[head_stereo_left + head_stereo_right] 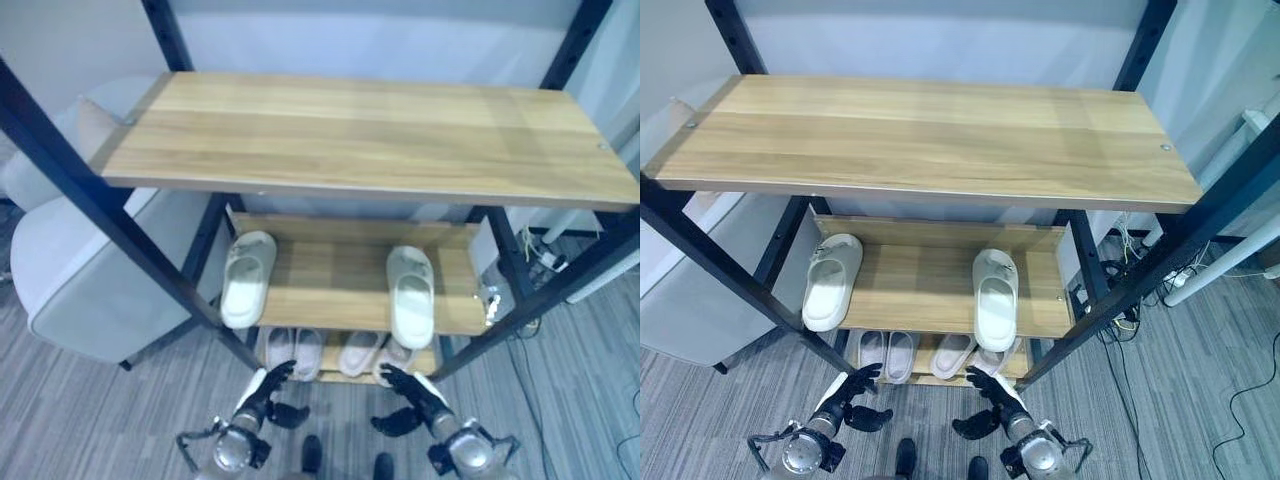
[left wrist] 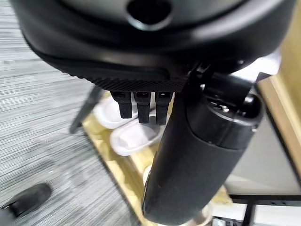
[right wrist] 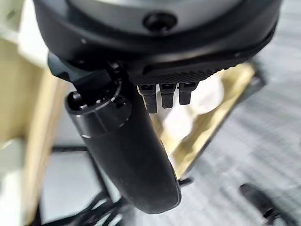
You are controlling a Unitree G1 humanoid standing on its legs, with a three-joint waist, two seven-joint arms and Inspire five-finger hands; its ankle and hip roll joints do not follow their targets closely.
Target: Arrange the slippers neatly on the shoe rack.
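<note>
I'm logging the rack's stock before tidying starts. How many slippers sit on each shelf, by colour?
White slippers, middle shelf: 2
Pale pinkish slippers, bottom shelf: 4
Top shelf: 0
Total: 6

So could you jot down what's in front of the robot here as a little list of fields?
rack: shoe rack, wooden shelves, dark frame
middle shelf: two white slippers, one at the left, one at the right, set far apart
bottom shelf: four pale slippers in a row
left hand: open, holding nothing, low before the bottom shelf
right hand: open, holding nothing, same height
</note>
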